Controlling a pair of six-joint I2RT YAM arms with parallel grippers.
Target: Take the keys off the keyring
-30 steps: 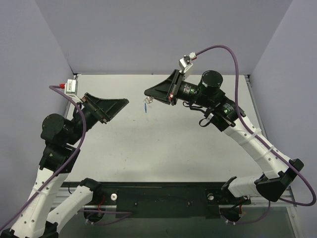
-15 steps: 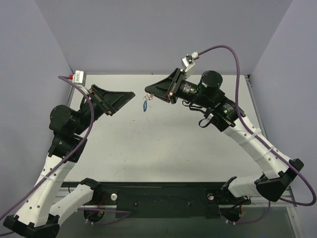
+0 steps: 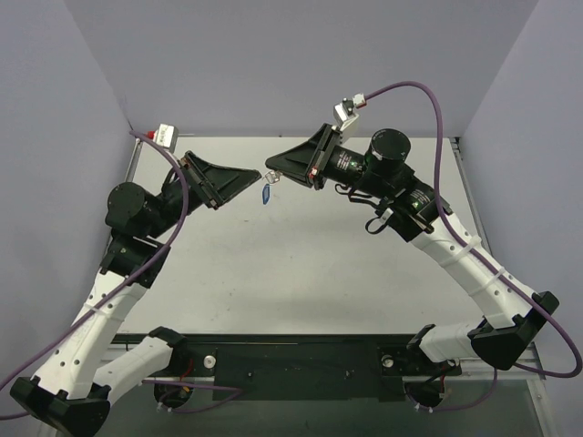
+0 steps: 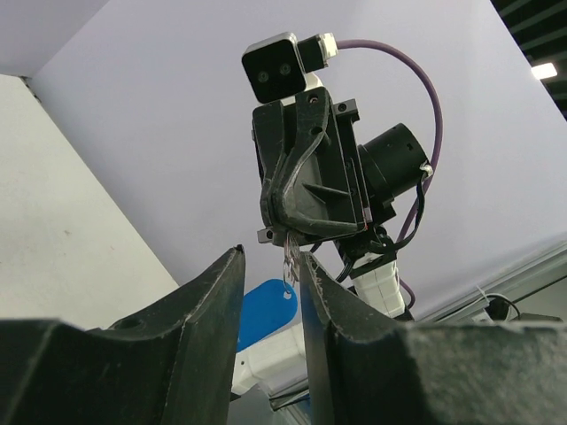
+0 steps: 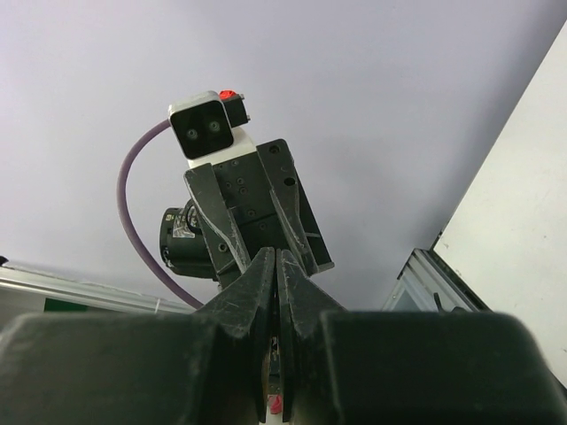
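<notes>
My right gripper is shut on the metal top of the keyring and holds it above the table. The blue oblong tag hangs below it. In the left wrist view the thin ring dangles from the right gripper's tips, with the blue tag under it. I cannot tell the silver key apart from the ring. My left gripper is open, its tips just short of the ring, not touching it. In the right wrist view my right jaws are pressed together.
The white table lies below both arms, with grey walls on three sides. A black rail runs along the near edge. The left arm's wrist camera faces the right gripper.
My left arm has swung right and forward, bringing its open jaws up to the hanging keyring. My right gripper has barely moved and keeps its hold.
</notes>
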